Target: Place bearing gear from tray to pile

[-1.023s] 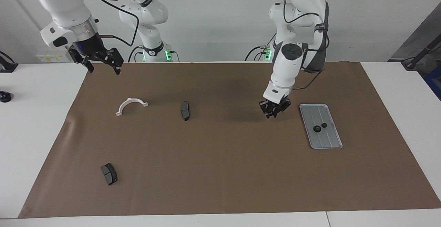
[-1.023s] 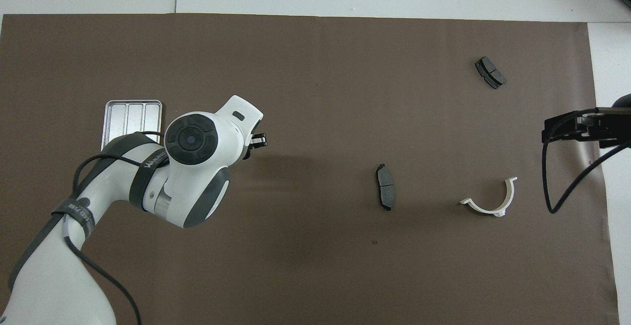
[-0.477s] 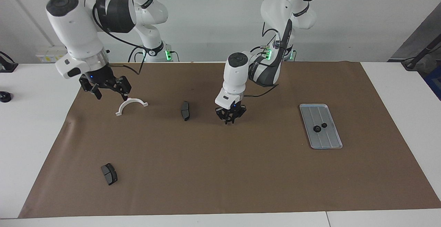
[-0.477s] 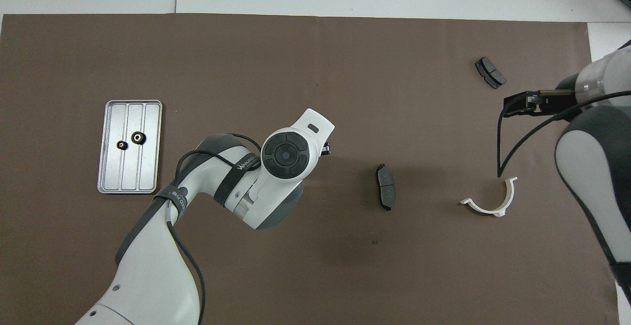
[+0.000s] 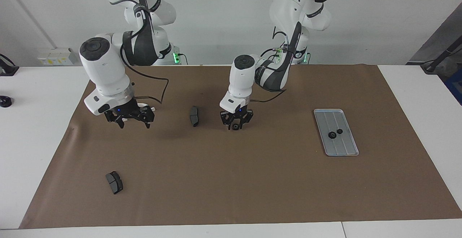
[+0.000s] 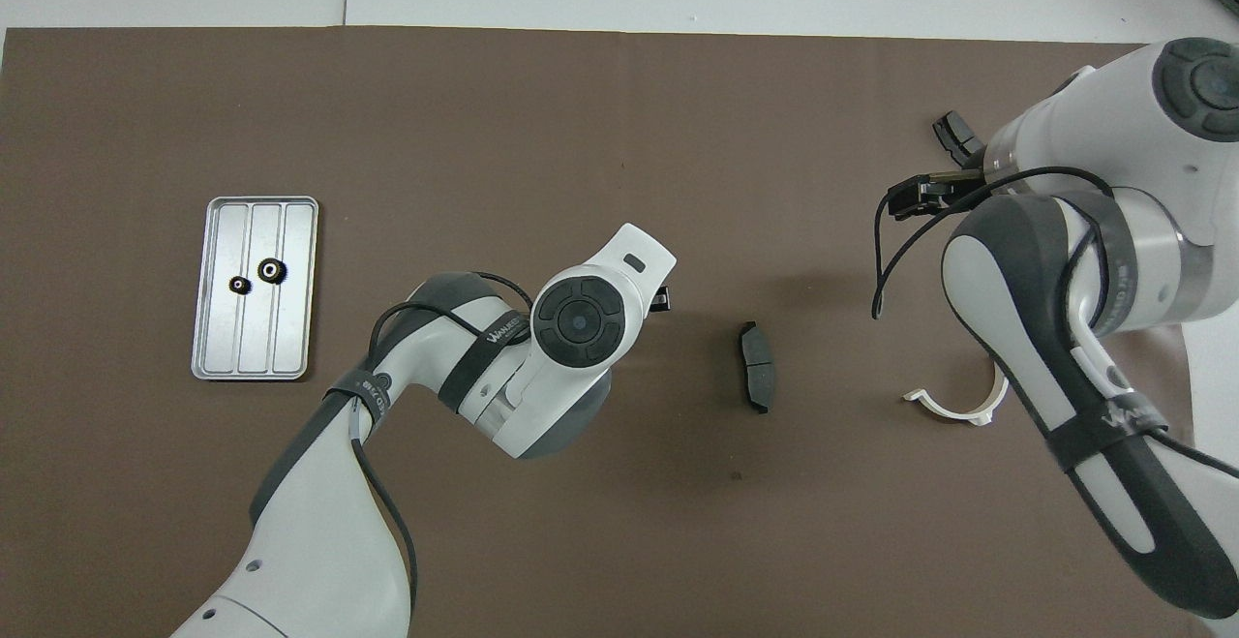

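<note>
Item: my left gripper (image 5: pixel 235 124), jaws spread around one black gear (image 5: pixel 235 126) on paper.
Brown paper (image 5: pixel 252 180) all round, a black brake pad beside it; tray (image 5: pixel 349 150) well apart; my right gripper (image 5: pixel 128 119) open, empty.

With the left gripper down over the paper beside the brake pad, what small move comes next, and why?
Probably lift the left gripper straight up. Its fingers stand apart around a small black gear that seems to lie on the paper; two more gears wait in the tray.

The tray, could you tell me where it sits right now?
The tray lies on the brown paper toward the left arm's end of the table, two small black gears on it.
</note>
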Robot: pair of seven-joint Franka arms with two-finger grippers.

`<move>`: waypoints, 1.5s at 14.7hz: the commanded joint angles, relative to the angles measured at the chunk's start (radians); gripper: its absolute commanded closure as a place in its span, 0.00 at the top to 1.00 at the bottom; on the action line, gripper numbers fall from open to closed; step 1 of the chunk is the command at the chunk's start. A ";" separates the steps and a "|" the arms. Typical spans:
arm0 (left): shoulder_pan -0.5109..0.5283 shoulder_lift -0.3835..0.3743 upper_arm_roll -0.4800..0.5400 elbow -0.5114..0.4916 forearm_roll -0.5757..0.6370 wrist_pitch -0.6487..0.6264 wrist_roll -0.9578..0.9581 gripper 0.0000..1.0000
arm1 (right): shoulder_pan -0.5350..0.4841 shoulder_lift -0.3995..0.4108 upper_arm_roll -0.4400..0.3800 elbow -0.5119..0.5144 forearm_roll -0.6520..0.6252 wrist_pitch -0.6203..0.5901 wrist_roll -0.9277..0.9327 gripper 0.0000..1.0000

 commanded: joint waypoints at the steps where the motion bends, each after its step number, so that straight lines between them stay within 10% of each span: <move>1: 0.010 -0.028 0.022 0.000 0.026 -0.037 -0.006 1.00 | 0.065 -0.021 0.000 -0.058 0.023 0.070 0.050 1.00; 8: 0.226 -0.207 0.021 -0.088 0.026 -0.171 0.246 1.00 | 0.288 0.062 0.000 -0.035 0.023 0.153 0.304 1.00; 22: 0.639 -0.227 0.013 -0.246 0.010 0.023 0.703 1.00 | 0.543 0.300 0.001 0.049 -0.030 0.258 0.541 1.00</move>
